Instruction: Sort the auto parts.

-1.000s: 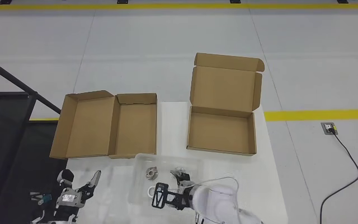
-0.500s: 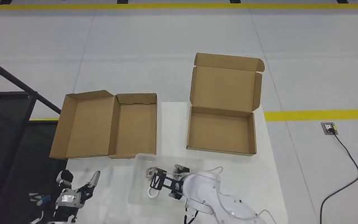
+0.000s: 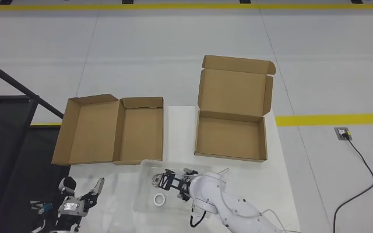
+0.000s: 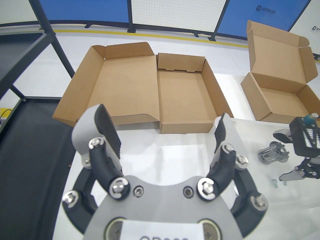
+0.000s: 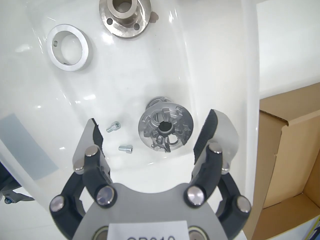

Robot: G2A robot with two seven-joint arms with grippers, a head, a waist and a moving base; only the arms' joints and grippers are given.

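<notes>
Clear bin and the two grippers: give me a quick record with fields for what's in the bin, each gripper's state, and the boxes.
Bin: clear plastic bin, at the table's near edge
Contents: flanged hub, flat ring, toothed part, two small bolts
Right arm: right gripper over the bin, jaws open, toothed part below them
Left arm: left gripper apart from the bin, jaws open, holding nothing
Boxes: left cardboard box open, lid flat; right cardboard box open, lid folded back
</notes>
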